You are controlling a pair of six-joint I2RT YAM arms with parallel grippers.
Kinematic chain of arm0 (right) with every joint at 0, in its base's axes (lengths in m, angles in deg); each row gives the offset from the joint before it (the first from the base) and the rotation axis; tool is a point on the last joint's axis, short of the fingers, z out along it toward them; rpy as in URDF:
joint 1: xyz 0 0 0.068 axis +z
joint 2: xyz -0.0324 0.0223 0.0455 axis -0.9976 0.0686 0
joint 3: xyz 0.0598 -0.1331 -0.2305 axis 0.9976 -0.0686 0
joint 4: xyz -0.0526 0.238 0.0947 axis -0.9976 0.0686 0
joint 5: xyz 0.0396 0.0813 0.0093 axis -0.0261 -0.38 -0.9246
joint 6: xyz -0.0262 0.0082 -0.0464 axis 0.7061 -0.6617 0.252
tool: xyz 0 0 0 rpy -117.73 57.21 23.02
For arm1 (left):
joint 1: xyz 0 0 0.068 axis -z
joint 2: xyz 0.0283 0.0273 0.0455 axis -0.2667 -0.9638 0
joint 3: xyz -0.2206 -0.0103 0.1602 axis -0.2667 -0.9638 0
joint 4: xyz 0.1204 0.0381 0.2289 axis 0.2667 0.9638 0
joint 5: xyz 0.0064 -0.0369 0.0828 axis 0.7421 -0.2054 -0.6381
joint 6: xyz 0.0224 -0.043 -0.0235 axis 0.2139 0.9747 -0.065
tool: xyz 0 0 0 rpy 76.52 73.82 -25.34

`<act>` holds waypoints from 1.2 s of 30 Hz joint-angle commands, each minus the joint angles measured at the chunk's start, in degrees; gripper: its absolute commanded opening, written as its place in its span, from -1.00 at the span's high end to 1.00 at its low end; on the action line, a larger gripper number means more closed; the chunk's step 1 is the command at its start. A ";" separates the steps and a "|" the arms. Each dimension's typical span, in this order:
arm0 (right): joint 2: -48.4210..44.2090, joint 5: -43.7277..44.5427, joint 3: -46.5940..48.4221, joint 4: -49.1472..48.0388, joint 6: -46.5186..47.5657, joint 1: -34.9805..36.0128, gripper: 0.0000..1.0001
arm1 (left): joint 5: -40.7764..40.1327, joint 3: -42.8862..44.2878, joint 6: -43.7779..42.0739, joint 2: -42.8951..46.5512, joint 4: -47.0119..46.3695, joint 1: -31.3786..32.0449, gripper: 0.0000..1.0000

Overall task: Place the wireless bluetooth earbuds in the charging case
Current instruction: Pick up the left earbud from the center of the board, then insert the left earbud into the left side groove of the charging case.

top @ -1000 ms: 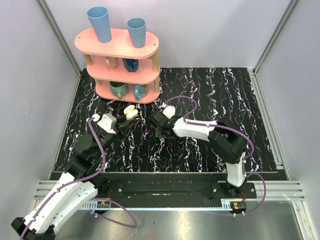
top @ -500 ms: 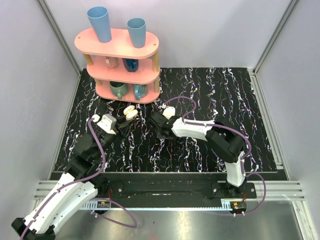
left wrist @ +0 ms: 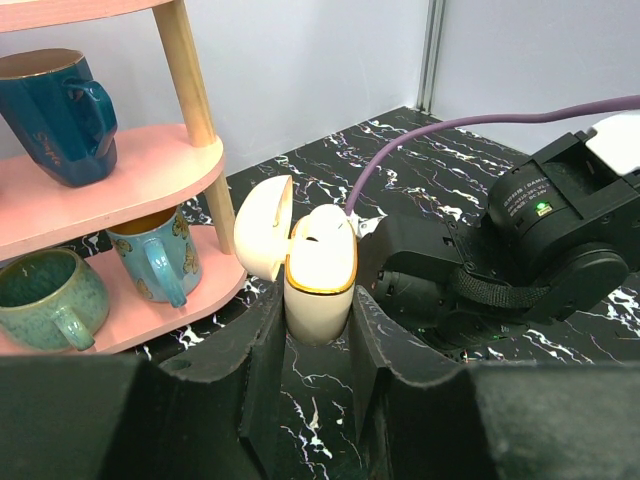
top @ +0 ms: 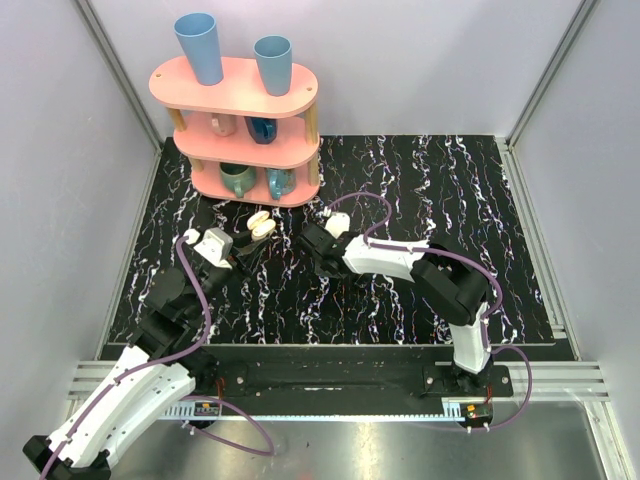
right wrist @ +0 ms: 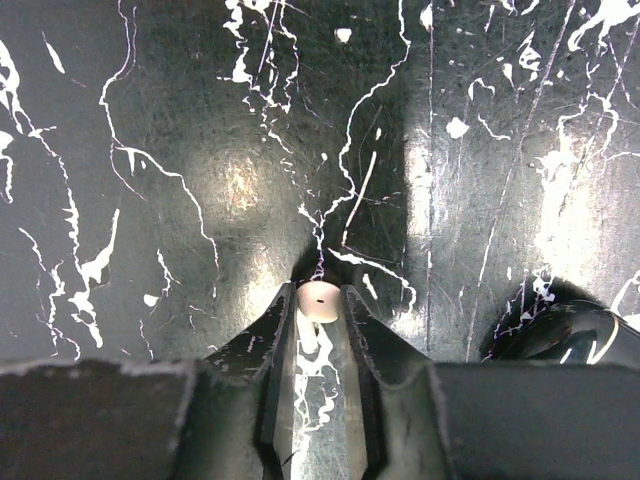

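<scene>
Left claw (left wrist: 318, 335) pinches charging case (left wrist: 320, 265), right claw (right wrist: 320, 308) an earbud (right wrist: 320, 297), on black veined tabletop (right wrist: 150, 150) between pale walls (top: 420, 60).

The charging case (left wrist: 320, 280) between left fingers (left wrist: 262, 355) — shelf (top: 235, 98) behind; earbud (right wrist: 320, 300) between right fingers (right wrist: 266, 340).

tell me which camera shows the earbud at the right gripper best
Right wrist: the earbud sits centred between the fingertips of the right gripper. The top view hides it under the right arm; the left wrist view misses it.
</scene>
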 commanded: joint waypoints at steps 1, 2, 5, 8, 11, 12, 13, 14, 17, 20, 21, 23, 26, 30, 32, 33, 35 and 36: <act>-1.03 3.33 1.84 0.68 1.19 0.45 0.69 | -1.24 0.21 0.07 0.19 -3.18 -0.10 1.00; -2.17 3.59 1.84 0.77 1.80 0.45 0.84 | -1.24 0.21 0.07 0.27 -3.09 -0.10 1.00; -6.64 5.61 0.00 -1.86 4.09 0.45 0.85 | -1.15 0.29 0.16 -0.08 -3.18 -0.10 1.00; -12.96 8.16 -2.72 -5.37 7.41 0.45 0.86 | -0.97 0.38 0.16 -0.69 -3.44 -0.10 1.00; -20.86 10.00 -6.33 -10.90 10.58 0.80 0.88 | -0.71 0.73 0.33 -1.48 -3.62 -0.10 1.00; -23.08 11.05 -7.47 -15.01 11.82 0.98 0.88 | -0.62 0.82 0.33 -1.66 -3.79 -0.10 1.00; -25.10 11.41 -9.57 -17.40 13.31 1.24 0.88 | -0.45 0.91 0.42 -1.83 -3.88 -0.10 1.00; -28.86 11.42 -10.46 -19.34 16.37 1.33 0.88 | -0.10 1.00 0.68 -2.36 -4.06 -0.10 1.00; -34.85 11.15 -12.66 -25.67 21.57 1.85 0.90 | 0.26 1.52 1.30 -3.50 -4.67 -0.01 1.00; -39.77 10.80 -15.03 -34.54 27.72 3.43 0.92 | 1.31 2.40 1.30 -4.91 -5.11 -0.10 1.00; -40.93 10.10 -17.30 -40.57 29.04 3.87 0.92 | 1.49 2.58 1.30 -5.26 -5.37 -0.10 1.00; -43.47 8.44 -19.16 -46.14 32.12 4.40 0.92 | 2.10 2.67 3.32 -5.79 -6.34 -0.10 1.00; -43.84 6.59 -19.79 -53.09 36.25 5.37 0.92 | 2.81 3.10 3.93 -6.49 -6.96 -0.10 1.00; -43.05 4.39 -21.45 -63.88 39.60 6.95 0.93 | 2.46 3.28 4.64 -7.28 -7.75 -0.10 1.00; -41.92 3.34 -21.10 -65.14 40.04 7.65 0.94 | 2.63 3.46 4.81 -7.55 -7.92 -0.10 1.00; -41.56 2.72 -20.84 -66.19 40.04 7.66 0.95 | 2.63 3.46 4.90 -7.55 -8.10 -0.10 1.00; -40.51 1.32 -21.27 -68.65 39.78 8.62 0.95 | 2.81 2.84 5.60 -7.46 -9.67 -0.10 1.00; -40.15 0.96 -21.45 -70.84 40.04 9.15 0.95 | 2.81 2.32 5.78 -7.46 -10.20 -0.10 1.00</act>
